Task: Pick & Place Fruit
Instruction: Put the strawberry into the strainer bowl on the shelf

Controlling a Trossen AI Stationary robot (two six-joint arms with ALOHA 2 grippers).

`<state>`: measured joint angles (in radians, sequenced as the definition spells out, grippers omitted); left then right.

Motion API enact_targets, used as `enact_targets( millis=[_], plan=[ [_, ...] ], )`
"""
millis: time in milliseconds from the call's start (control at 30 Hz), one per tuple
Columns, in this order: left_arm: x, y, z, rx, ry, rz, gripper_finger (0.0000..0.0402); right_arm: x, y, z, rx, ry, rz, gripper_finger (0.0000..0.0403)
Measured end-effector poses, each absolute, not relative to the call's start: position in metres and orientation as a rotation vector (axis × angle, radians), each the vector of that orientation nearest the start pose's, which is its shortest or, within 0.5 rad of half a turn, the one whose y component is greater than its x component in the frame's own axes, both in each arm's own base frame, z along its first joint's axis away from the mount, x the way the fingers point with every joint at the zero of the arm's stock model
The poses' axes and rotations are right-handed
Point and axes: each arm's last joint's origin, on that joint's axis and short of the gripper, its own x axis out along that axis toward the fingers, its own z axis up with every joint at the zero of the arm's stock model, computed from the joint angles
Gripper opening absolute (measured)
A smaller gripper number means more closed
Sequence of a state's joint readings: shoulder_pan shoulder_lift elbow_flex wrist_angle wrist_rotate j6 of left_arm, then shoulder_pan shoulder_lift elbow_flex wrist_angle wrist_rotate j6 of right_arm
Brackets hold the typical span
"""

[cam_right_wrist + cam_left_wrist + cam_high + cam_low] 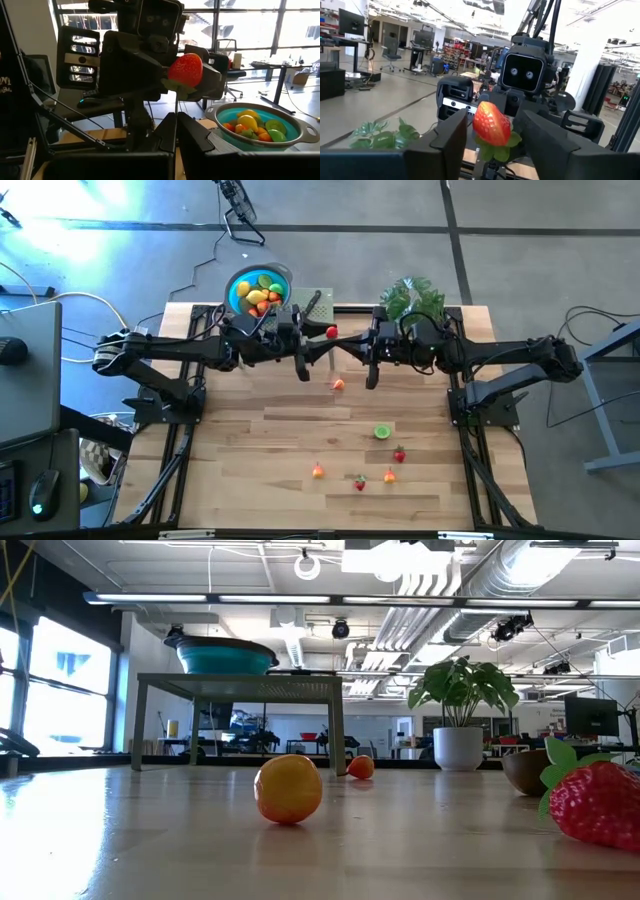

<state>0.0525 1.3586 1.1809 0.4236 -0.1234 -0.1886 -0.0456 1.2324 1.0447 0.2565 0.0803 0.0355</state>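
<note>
Right hand grips strawberry (186,69); blue bowl (300,131) holds fruit (248,121).

- Light wooden plank table (250,470), pale boards running lengthwise, black arm mounts bolted at both side edges.
- At the far edge: small grey stand (240,690) carrying a blue bowl (258,290) of mixed fruit, and a potted plant (412,298) in a white pot.
- Near the middle: small orange-red fruit piece (338,384), lying alone.
- Toward the near side, a loose cluster (none touching): halved lime (382,432), red strawberry (399,454), orange piece (390,475), second strawberry (359,482), orange-yellow fruit (318,471).
- In the low view: round orange fruit (288,789) and a brown bowl-like piece (525,771) (kind unclear).
</note>
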Motion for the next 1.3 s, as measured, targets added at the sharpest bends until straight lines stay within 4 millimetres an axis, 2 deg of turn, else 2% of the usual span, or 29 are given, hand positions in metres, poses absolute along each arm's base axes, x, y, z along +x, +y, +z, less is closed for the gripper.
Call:
enact_targets(
  millis=[233,467,1200,1300],
  plan=[
    [0.3092,0.0198,0.4007,-0.196,-0.262,0.151,0.0126,0.2803,-0.0151,0.3715,0.053,-0.063,-0.124,0.0003],
    [0.3094,0.0196,0.4005,-0.195,-0.260,0.144,0.0098,0.2804,-0.0151,0.3710,0.053,-0.058,-0.124,0.0003],
    [0.3094,0.0195,0.4004,-0.195,-0.259,0.139,0.0091,0.2805,-0.0143,0.3710,0.045,-0.057,-0.098,0.0003],
    [0.3094,0.0193,0.4004,-0.195,-0.259,0.138,0.0091,0.2806,-0.0135,0.3710,0.027,-0.056,-0.069,0.0015]
  ],
)
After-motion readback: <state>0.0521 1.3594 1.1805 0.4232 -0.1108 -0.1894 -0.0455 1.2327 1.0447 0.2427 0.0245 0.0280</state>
